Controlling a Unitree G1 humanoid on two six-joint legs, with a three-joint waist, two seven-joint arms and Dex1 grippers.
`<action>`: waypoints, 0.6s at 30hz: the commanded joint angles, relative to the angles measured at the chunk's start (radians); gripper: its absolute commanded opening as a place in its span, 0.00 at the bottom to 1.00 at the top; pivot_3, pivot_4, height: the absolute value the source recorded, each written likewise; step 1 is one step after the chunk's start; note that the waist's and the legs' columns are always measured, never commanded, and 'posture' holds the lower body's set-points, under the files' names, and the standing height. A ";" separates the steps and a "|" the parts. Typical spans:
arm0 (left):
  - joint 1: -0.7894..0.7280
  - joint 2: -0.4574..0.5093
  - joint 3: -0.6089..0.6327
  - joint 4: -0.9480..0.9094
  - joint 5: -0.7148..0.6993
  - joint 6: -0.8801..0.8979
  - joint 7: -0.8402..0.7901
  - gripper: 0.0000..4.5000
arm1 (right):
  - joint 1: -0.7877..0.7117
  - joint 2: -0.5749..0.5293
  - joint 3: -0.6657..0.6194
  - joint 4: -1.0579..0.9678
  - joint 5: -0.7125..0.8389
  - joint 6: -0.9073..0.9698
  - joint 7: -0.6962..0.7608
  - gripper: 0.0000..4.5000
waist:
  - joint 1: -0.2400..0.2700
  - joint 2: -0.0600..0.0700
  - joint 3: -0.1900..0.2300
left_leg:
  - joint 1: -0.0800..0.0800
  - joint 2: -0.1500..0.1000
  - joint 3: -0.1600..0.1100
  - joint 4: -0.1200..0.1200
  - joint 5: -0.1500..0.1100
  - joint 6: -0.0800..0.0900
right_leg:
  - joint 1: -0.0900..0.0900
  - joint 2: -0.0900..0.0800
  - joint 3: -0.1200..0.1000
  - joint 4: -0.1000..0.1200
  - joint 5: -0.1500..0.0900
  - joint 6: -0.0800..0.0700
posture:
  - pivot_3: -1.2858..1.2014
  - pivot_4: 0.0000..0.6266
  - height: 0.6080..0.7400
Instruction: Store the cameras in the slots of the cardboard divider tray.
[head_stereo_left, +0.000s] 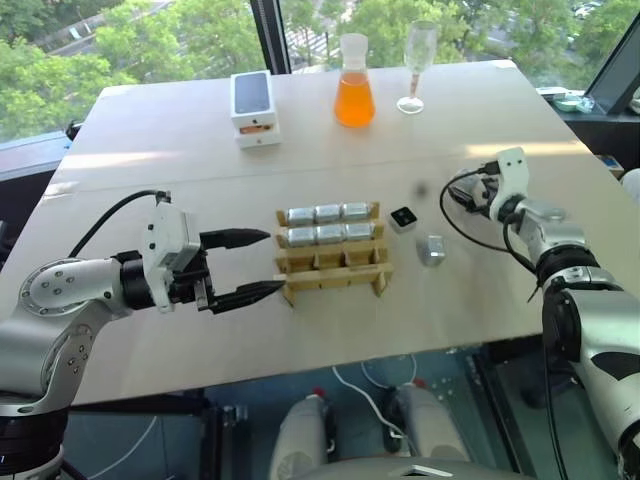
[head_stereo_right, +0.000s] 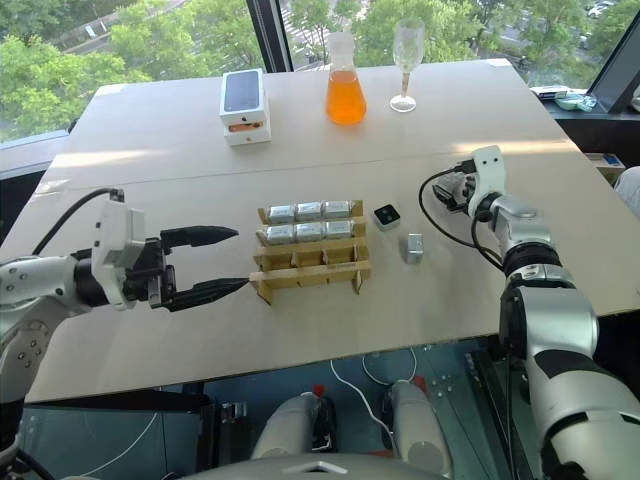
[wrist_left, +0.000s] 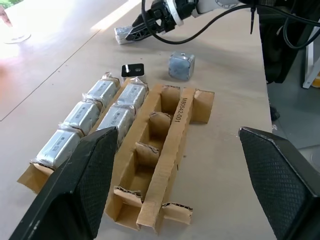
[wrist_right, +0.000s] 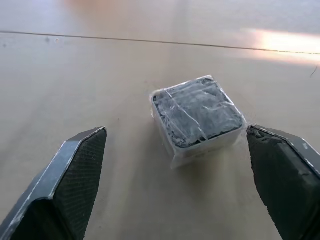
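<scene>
The cardboard divider tray (head_stereo_left: 333, 277) lies mid-table. Its two far rows hold silvery cameras (head_stereo_left: 328, 213), three per row; the near slots (wrist_left: 159, 123) are empty. Just right of the tray, two loose cameras lie on the table: one black face up (head_stereo_left: 403, 217), one silvery (head_stereo_left: 431, 250). My left gripper (head_stereo_left: 275, 262) is open, level, just left of the tray, touching nothing. My right gripper (wrist_right: 176, 129) is open further right. Another film-wrapped camera (wrist_right: 197, 117) lies on the table just ahead of it, between its fingers' lines and not gripped.
At the table's far side stand a white phone box (head_stereo_left: 255, 105), a flask of orange liquid (head_stereo_left: 354, 95) and a wine glass (head_stereo_left: 415, 65). A black cable (head_stereo_left: 470, 235) loops by my right wrist. The table's right edge runs close to my right arm.
</scene>
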 joint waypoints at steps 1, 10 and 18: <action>-0.020 0.012 0.015 -0.021 -0.005 -0.006 0.001 0.88 | -0.049 -0.003 0.001 0.015 -0.020 -0.057 -0.005 0.98 | -0.001 0.000 0.000 | 0.000 0.000 0.000 0.000 0.000 0.000 | 0.000 0.000 0.000 0.000 0.000 0.000 | 0.52 0.24 1.00; -0.017 0.015 0.024 -0.041 -0.009 0.007 0.007 0.88 | -0.091 0.022 0.000 0.074 -0.057 -0.096 -0.026 0.98 | -0.003 0.000 0.000 | 0.000 0.000 0.000 0.000 0.000 0.000 | 0.000 0.000 0.001 0.000 0.000 0.000 | 0.52 0.24 1.00; 0.019 0.012 0.058 -0.074 -0.015 0.022 0.028 0.88 | -0.111 0.033 -0.009 0.095 -0.079 -0.097 -0.073 0.98 | -0.004 0.000 0.000 | 0.001 0.000 0.001 0.000 0.000 0.000 | 0.000 0.000 0.001 0.000 0.000 0.000 | 0.52 0.24 1.00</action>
